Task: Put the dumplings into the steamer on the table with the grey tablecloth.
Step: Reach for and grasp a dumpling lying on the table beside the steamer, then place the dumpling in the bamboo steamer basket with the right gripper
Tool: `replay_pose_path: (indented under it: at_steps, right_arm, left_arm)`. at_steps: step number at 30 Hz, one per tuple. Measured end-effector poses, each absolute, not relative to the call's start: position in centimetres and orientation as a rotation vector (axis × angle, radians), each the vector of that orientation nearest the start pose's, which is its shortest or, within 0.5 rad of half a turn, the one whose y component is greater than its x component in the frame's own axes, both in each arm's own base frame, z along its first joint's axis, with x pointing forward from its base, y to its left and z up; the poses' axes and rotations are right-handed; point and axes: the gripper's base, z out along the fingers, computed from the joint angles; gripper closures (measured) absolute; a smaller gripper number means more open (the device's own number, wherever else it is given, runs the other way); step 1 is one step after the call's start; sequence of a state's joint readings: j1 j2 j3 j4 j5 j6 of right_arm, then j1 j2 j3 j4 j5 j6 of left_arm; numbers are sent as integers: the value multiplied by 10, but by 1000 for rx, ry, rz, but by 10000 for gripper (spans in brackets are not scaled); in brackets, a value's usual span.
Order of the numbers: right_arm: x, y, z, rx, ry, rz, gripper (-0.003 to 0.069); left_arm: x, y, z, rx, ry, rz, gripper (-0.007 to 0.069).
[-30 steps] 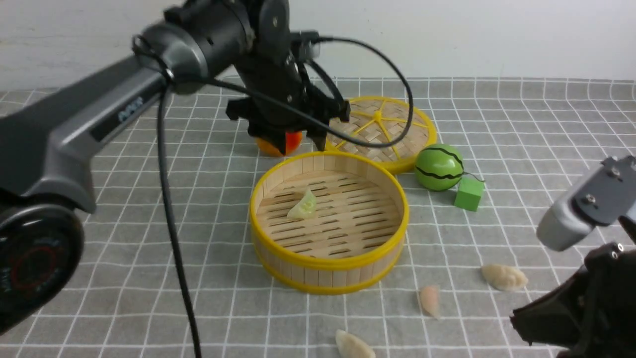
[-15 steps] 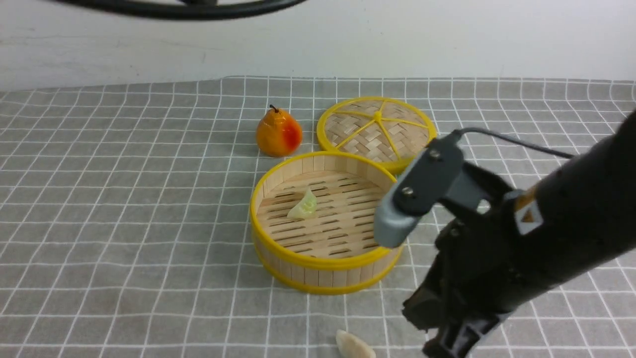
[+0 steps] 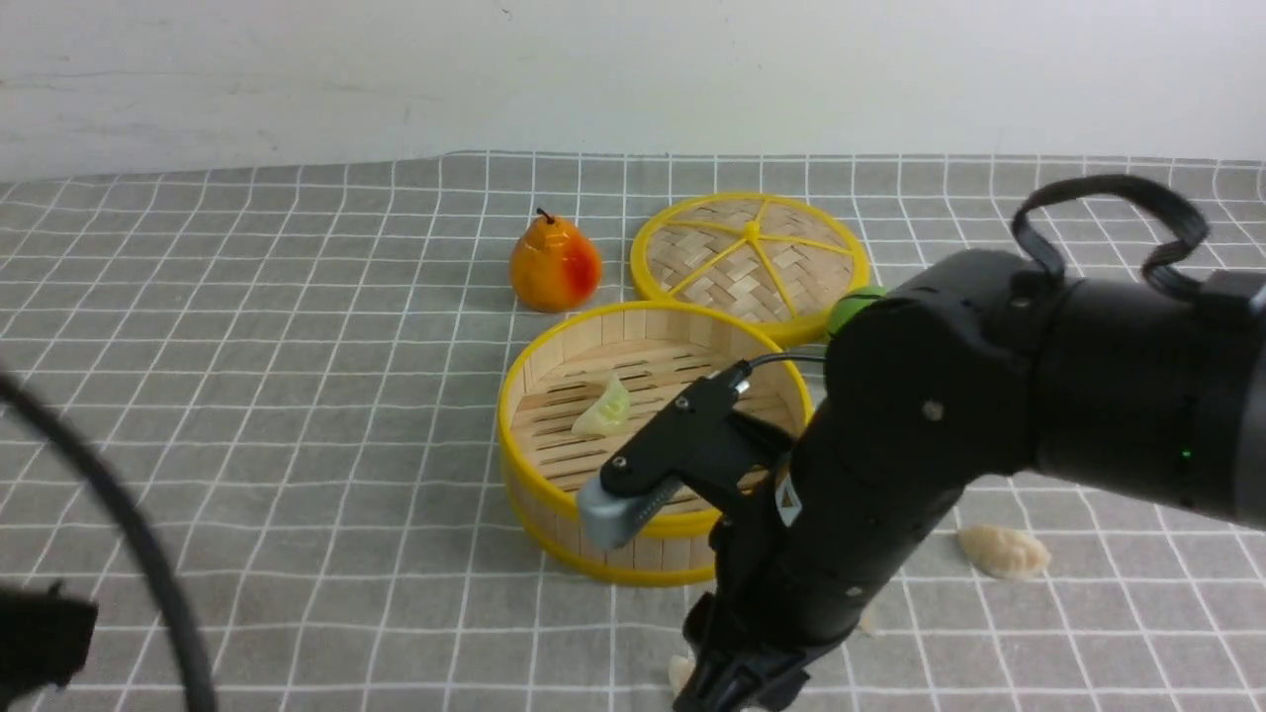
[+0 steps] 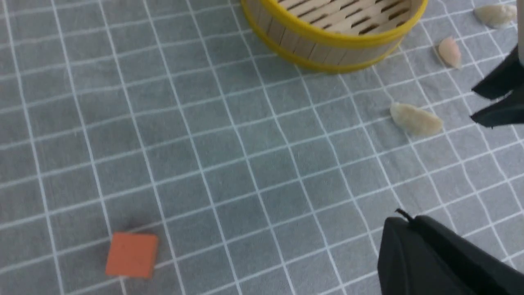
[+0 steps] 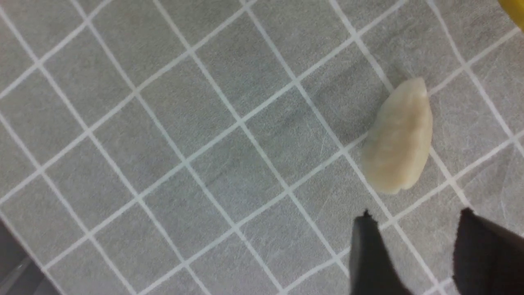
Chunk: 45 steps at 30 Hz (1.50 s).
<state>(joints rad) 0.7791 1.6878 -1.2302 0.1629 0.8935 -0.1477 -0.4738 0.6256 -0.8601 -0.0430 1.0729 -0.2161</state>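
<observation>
The steamer [image 3: 554, 391] stands on the grey tablecloth [image 3: 297, 396] with a pale green dumpling [image 3: 603, 410] on its slatted floor. Three dumplings lie on the cloth in front of it: a cream one [image 4: 415, 119], a pinkish one [image 4: 449, 52] and another cream one [image 4: 495, 14]. My right gripper [image 5: 415, 213] is open, low over the cloth, with nothing between its fingers. The near cream dumpling [image 5: 399, 137] lies just ahead of its tips. In the front view my right arm hides the steamer's right side and the pinkish dumpling. My left gripper [image 4: 403, 221] is shut and empty, away from the dumplings.
The flat woven lid [image 3: 752, 257] lies behind the steamer, with an orange pear [image 3: 554, 267] to its left. A green toy melon [image 3: 851, 302] peeks out behind my right arm. An orange square block [image 4: 132, 255] lies on the cloth near my left gripper.
My left arm has pulled back from above the steamer and its gripper has shut. My right arm has swung left in front of the steamer and its gripper has opened by the near cream dumpling.
</observation>
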Motion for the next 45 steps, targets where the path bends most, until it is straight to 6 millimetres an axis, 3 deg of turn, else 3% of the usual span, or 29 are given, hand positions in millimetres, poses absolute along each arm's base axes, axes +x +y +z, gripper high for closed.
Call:
replay_pose_path:
  at_steps: [3,8,11,15,17,20,23,26,31,35,38,40,45]
  right_arm:
    - [244,255,223,-1175,2625,305,132]
    - [256,264,196,-1181,2626,271,48]
    - [260,267,185,-1181,2624,261,64]
    - [263,269,167,-1151,2670,244,188]
    - [263,269,165,-1132,2688,240,288]
    - [264,269,168,-1122,2710,224,437]
    - [266,270,176,-1132,2713,216,431]
    - [270,273,198,-1151,2692,199,428]
    - [288,279,266,-1096,2535,188,428]
    - [316,272,297,-923,2475,221,428]
    - [339,265,298,-804,2470,230,428]
    - [363,258,285,-713,2470,227,428]
    - [406,249,234,-592,2495,217,428]
  left_arm:
    - [58,-34,325,280,2335,-406,638]
    - [39,-25,298,274,2317,-423,638]
    - [35,-23,293,272,2305,-431,638]
    - [33,-22,292,271,2295,-441,638]
    - [33,-22,292,271,2294,-443,638]
    - [33,-22,292,270,2293,-445,638]
    - [33,-22,292,270,2293,-446,638]
    - [33,-22,292,270,2293,-446,638]
    - [33,-22,292,270,2292,-446,638]
    - [33,-22,293,269,2288,-448,638]
    - [34,-23,293,267,2275,-452,638]
    - [34,-23,294,265,2261,-457,638]
    - [35,-24,296,262,2245,-462,638]
